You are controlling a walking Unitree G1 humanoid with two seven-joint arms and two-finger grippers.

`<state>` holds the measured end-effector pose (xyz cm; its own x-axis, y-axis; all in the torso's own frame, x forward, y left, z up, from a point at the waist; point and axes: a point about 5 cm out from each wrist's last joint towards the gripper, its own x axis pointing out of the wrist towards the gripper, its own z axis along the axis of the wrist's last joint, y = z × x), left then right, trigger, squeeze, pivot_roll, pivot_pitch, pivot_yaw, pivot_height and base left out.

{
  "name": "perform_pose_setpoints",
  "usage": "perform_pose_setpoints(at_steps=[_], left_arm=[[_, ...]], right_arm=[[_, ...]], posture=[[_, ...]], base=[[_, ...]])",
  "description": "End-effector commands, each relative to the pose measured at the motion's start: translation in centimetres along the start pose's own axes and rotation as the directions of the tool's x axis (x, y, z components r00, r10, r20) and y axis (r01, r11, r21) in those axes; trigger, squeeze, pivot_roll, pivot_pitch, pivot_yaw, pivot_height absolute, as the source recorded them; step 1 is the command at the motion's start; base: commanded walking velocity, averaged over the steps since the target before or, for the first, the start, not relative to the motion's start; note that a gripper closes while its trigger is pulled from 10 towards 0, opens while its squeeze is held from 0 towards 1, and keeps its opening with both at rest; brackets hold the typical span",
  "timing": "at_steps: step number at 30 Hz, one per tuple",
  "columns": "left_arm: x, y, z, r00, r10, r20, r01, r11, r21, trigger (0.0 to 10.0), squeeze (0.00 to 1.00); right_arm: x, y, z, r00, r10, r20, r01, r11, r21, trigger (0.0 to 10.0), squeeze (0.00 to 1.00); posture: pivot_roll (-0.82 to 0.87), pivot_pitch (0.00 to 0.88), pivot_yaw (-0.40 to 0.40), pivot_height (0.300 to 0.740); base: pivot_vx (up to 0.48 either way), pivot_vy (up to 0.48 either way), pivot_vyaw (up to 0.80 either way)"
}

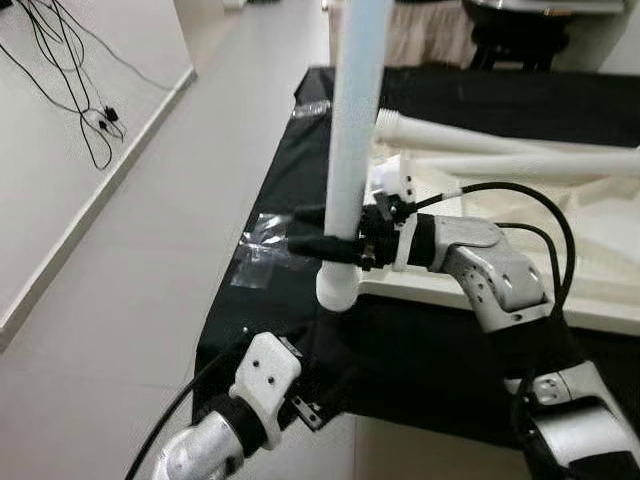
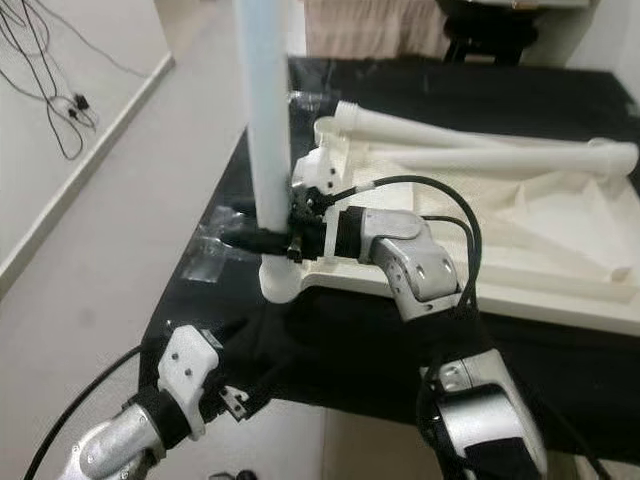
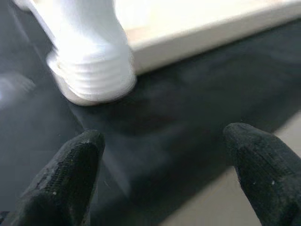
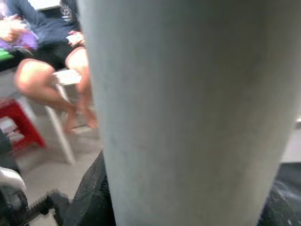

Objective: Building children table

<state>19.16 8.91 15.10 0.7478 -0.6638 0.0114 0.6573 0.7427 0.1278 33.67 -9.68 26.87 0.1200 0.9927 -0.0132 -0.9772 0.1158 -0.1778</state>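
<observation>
The right gripper (image 1: 322, 243) reaches in from the right and clamps its black fingers around a pale upright table leg (image 1: 357, 130). The leg's threaded bottom end (image 1: 337, 288) sits just below the fingers, at the corner of a white tabletop (image 1: 600, 300) that stretches away behind the gripper's wrist. Two more white legs (image 1: 520, 150) lie on that tabletop, beyond the arm. A black cloth (image 1: 420, 350) lies under everything. The left gripper (image 1: 300, 385) hangs low, below and left of the right one, over the cloth's edge, well apart from the leg
</observation>
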Motion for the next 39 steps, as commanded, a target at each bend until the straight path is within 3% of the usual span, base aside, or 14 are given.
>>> perform_pose_setpoints(at_steps=[1, 6, 11, 16, 27, 39], left_arm=[[-0.4, -0.6, 0.1, 1.0, -0.023, -0.019, 0.024, 1.0, 0.011, 10.0, 0.0], [-0.9, -1.0, 0.7, 1.0, 0.002, -0.011, -0.002, 0.999, 0.033, 10.0, 0.0], [-1.4, -0.9, 1.3, 0.997, 0.071, 0.007, -0.072, 0.996, 0.06, 10.0, 0.0], [-1.5, -0.9, 1.5, 0.996, 0.086, 0.01, -0.087, 0.993, 0.085, 10.0, 0.0], [-2.0, -1.2, 1.6, 0.997, 0.081, -0.001, -0.081, 0.994, 0.079, 10.0, 0.0], [-2.1, -1.0, 1.3, 0.997, 0.077, -0.009, -0.076, 0.995, 0.066, 10.0, 0.0]], right_arm=[[0.4, -0.2, 0.3, 0.999, 0.033, 0.015, -0.033, 0.999, 0.015, 10.0, 0.0], [0.6, -1.0, 0.9, 0.998, 0.034, 0.046, -0.036, 0.999, 0.033, 10.0, 0.0], [0.1, -2.1, 2.6, 0.985, 0.029, 0.167, -0.042, 0.997, 0.072, 10.0, 0.0], [-0.1, -2.3, 2.8, 0.982, 0.039, 0.183, -0.054, 0.996, 0.077, 10.0, 0.0], [0.0, -3.0, 2.0, 0.992, -0.01, 0.129, 0.003, 0.999, 0.052, 10.0, 0.0], [-0.3, -2.6, 2.1, 1.0, 0.004, 0.004, -0.003, 0.995, -0.098, 10.0, 0.0]], posture=[[0.04, 0.368, 0.013, 0.74], [0.05, 0.392, 0.005, 0.74], [0.06, 0.409, 0.001, 0.74], [0.06, 0.411, -0.002, 0.74], [0.07, 0.405, 0.016, 0.74], [0.06, 0.385, 0.023, 0.74]], base=[[0.0, 0.0, 0.0], [0.0, 0.0, 0.0], [0.0, 0.0, 0.0], [0.0, 0.0, 0.0], [0.0, 0.0, 0.0], [0.0, 0.0, 0.0]])
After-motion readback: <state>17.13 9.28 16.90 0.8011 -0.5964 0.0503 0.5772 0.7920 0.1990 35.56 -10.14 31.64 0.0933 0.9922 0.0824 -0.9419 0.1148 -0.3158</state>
